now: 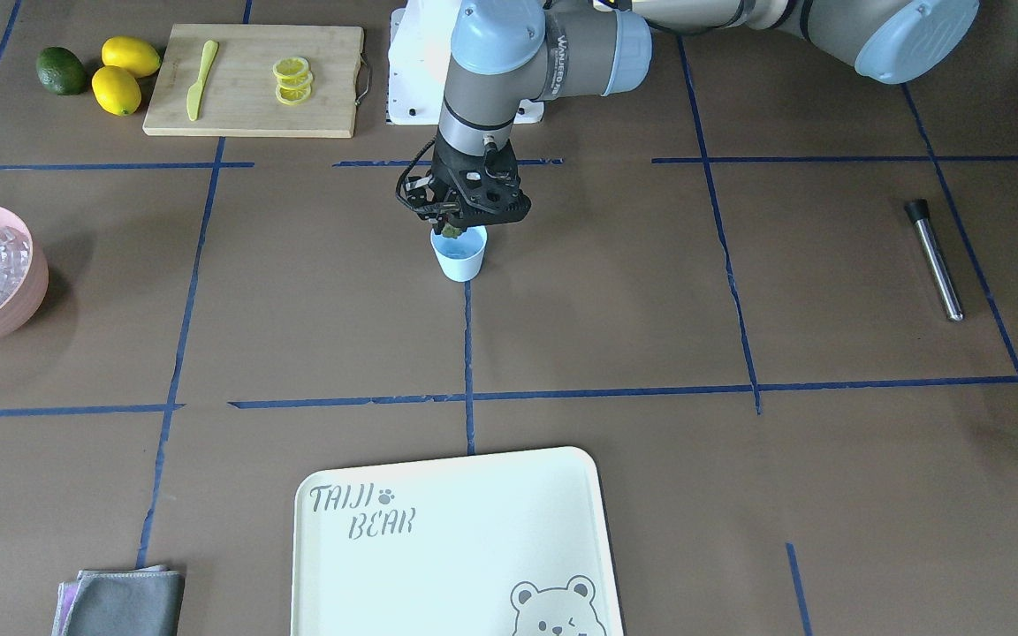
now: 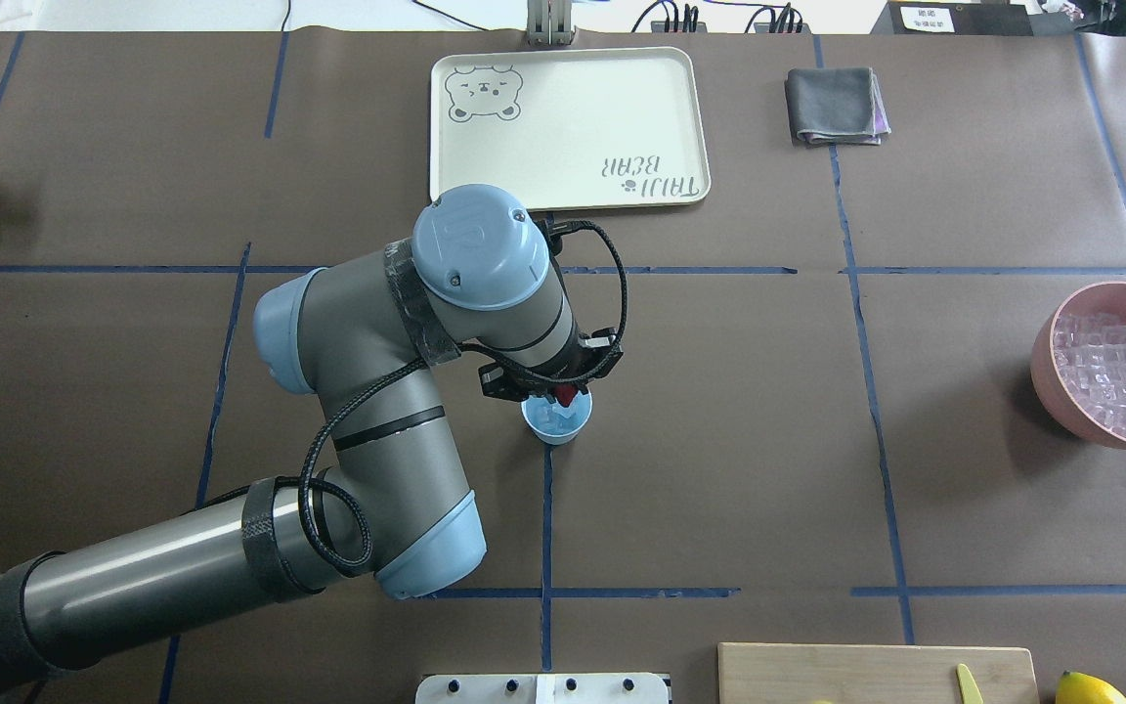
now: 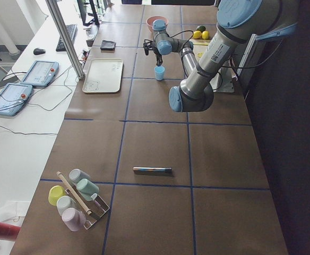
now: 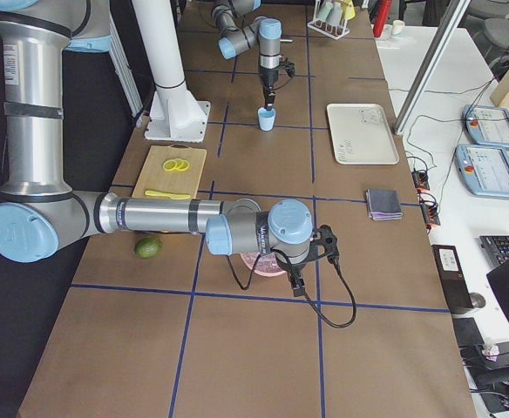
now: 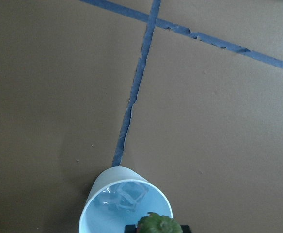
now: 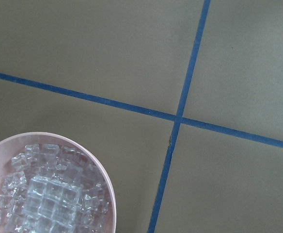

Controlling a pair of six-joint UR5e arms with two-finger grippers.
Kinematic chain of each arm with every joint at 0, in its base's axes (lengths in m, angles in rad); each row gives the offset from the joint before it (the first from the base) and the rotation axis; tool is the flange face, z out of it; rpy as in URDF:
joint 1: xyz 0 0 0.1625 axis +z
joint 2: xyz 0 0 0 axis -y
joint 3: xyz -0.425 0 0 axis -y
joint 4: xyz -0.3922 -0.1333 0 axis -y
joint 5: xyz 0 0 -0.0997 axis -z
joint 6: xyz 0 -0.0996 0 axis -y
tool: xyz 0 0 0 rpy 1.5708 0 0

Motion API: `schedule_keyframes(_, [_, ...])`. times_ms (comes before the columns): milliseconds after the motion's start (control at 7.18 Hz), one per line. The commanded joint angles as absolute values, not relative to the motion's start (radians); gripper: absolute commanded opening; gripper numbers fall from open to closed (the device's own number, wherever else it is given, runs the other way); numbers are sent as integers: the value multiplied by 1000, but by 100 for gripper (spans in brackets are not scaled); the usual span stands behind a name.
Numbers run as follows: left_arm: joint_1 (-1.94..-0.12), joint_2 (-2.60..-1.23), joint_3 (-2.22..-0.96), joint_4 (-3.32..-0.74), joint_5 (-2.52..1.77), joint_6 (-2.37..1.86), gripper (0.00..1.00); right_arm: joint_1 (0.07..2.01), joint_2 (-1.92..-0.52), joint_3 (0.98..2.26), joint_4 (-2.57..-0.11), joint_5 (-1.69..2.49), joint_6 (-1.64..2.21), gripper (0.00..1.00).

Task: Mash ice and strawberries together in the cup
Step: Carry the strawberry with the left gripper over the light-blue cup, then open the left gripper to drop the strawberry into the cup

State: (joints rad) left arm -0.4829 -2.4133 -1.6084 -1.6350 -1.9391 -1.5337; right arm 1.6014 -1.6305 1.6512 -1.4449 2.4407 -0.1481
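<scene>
- Left gripper [image 2: 561, 389]: clenched on the strawberry [image 2: 566, 394], pointing straight down over the cup [image 1: 460, 256]. The red body shows between the fingers in the overhead view; the green leafy top faces the wrist camera.
- Strawberry position: at the level of the cup's rim, over its open mouth. Contact with the rim cannot be determined.
- Cup: upright near the table's [image 1: 615, 291] centre, on a blue tape line [image 5: 132, 97]. A few cubes of ice [image 5: 129, 196] lie on its bottom.
- Right gripper [image 4: 281, 259]: above the pink bowl [image 2: 1047, 372] at the table's end on the robot's right. It shows only in the exterior right view — finger state cannot be told.
- Pink bowl: holds a pile of ice, well apart from the cup.
- Cutting board [image 1: 253, 79]: carries stacked lemon slices [image 1: 292, 79] and a yellow-green knife [image 1: 201, 79]. Two lemons [image 1: 125, 75] and an avocado [image 1: 61, 71] lie beside it.
- Metal rod [image 1: 938, 261] with a black tip: flat on the table, on the robot's left — well apart from the cup.
- Tray [image 1: 456, 548] and grey cloth [image 1: 125, 601]: at the table's far edge from the robot.
</scene>
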Motion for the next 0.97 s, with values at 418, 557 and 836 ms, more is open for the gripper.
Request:
schedule_keyframes(418, [-483, -2391, -1620, -1632, -1940, -1534, 39, 1601, -1631, 1654, -1445, 2442, -147, 99])
schedule_keyframes(557, [-482, -2391, -1623, -1632, -1940, -1534, 78, 1601, -1631, 1652, -1445, 2442, -147, 99])
schedule_keyframes(836, [-482, -2391, -1626, -1632, -1939, -1534, 100, 1601, -1631, 1652, -1445, 2442, -147, 99])
